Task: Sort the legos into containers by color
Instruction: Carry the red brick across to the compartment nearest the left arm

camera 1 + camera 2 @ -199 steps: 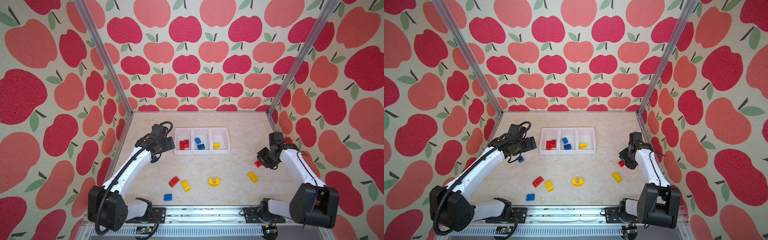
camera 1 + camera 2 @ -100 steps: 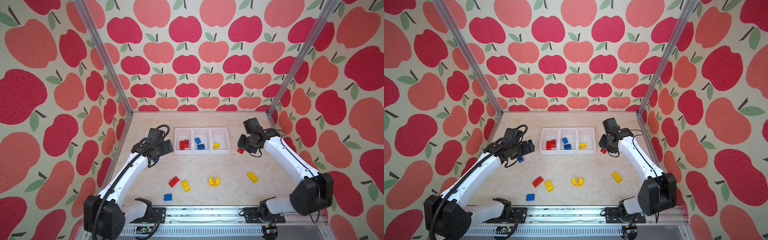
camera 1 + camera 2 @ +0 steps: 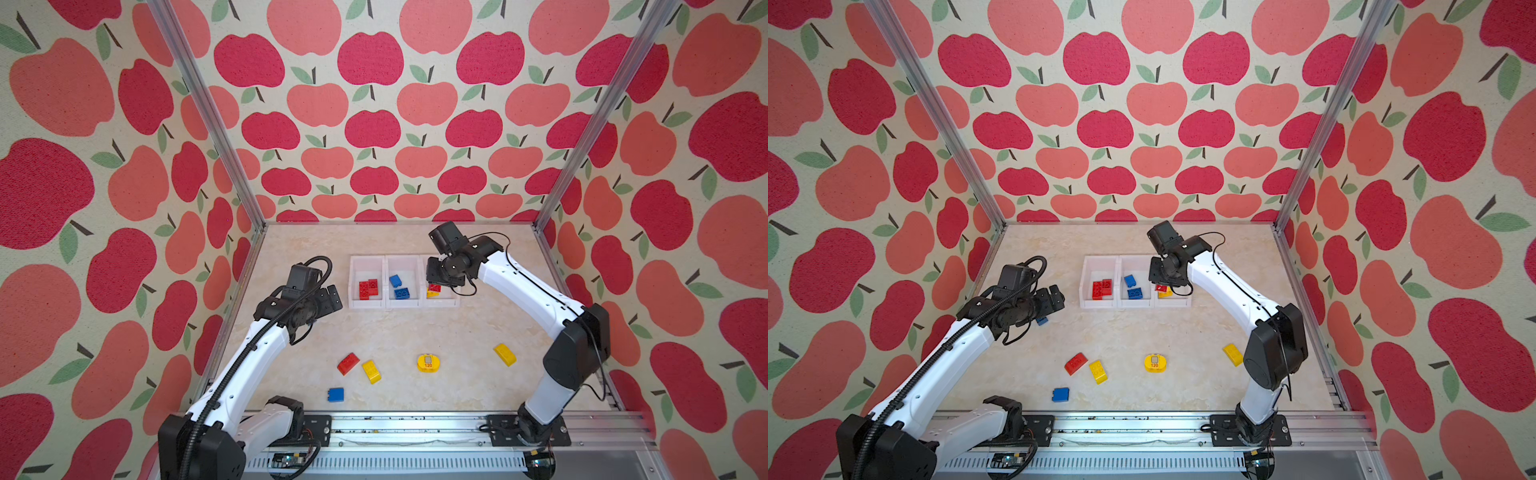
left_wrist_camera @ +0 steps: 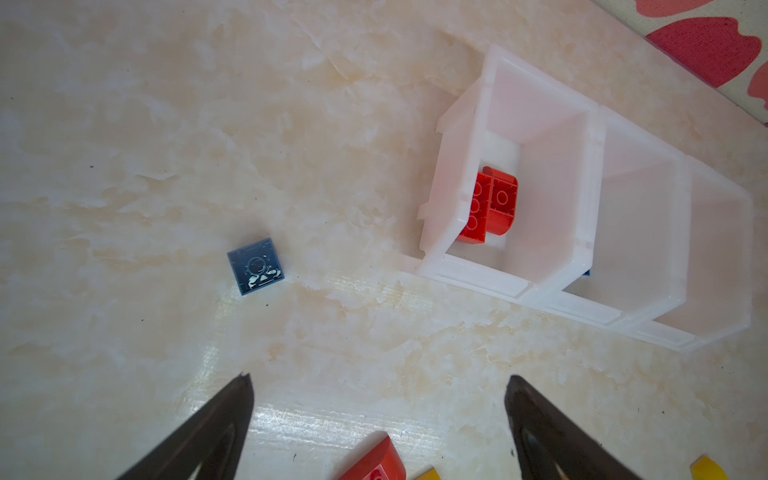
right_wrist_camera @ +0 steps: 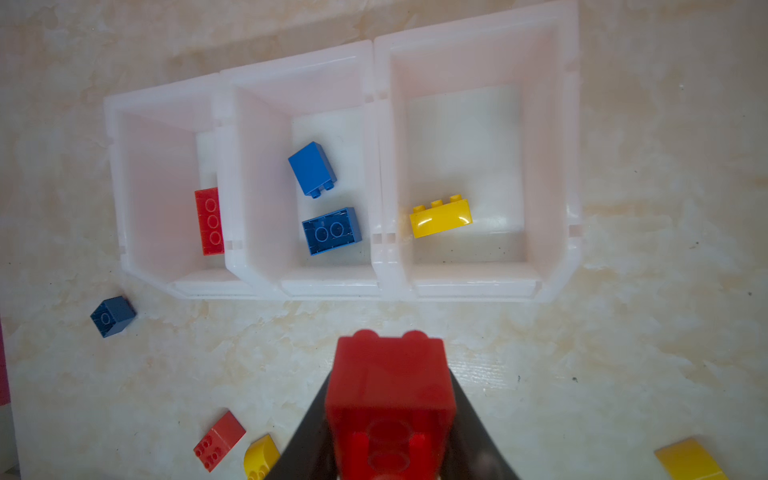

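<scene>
Gripping red brick (image 5: 390,386), right tool (image 3: 436,283) outstretched at containers (image 3: 367,261); left tool (image 4: 378,380) spread wide, angled downward.

Clad in smooth white shells, left arm (image 3: 257,361) and right arm (image 3: 528,286) alike, black at joints and bases; ribbed black conduit (image 3: 232,368) down the left; black wedge fingers (image 4: 216,432)

Marbled beige tabletop (image 3: 395,332) bears joined white containers (image 3: 402,304) and scattered legos (image 3: 371,371)
</scene>
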You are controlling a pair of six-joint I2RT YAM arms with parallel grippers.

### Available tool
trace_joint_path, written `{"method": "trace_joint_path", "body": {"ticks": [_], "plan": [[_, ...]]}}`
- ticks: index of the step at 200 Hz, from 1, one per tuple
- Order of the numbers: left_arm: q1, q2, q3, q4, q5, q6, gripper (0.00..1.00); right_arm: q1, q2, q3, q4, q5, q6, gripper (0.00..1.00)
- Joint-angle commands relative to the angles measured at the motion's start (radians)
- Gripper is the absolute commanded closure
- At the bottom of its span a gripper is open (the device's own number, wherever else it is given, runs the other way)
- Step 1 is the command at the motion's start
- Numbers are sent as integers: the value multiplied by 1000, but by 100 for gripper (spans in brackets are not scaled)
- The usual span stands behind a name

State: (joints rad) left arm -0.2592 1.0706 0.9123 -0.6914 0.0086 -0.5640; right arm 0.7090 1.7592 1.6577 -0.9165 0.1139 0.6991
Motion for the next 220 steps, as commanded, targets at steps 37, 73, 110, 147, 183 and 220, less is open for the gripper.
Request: {"method": "trace_joint_path", "body": {"ticks": [37,73,110,147,183,220], "plan": [[39,-76,-30,-37,23,-1,2,102,204,248,-1,-54,-41,68],[59,-84,-33,-34,37,12,2,137,336,417,-25,-70,-62,68],[66,-84,-36,-30,39,13,1,153,455,548,-46,-92,-79,68],[67,-97,-39,-38,33,5,1,155,559,666,-54,-113,-93,68],[67,-117,-39,-62,21,0,0,155,659,787,-86,-116,-115,67],[69,-140,-44,-86,8,-5,0,146,722,840,-95,-116,-115,66]]}}
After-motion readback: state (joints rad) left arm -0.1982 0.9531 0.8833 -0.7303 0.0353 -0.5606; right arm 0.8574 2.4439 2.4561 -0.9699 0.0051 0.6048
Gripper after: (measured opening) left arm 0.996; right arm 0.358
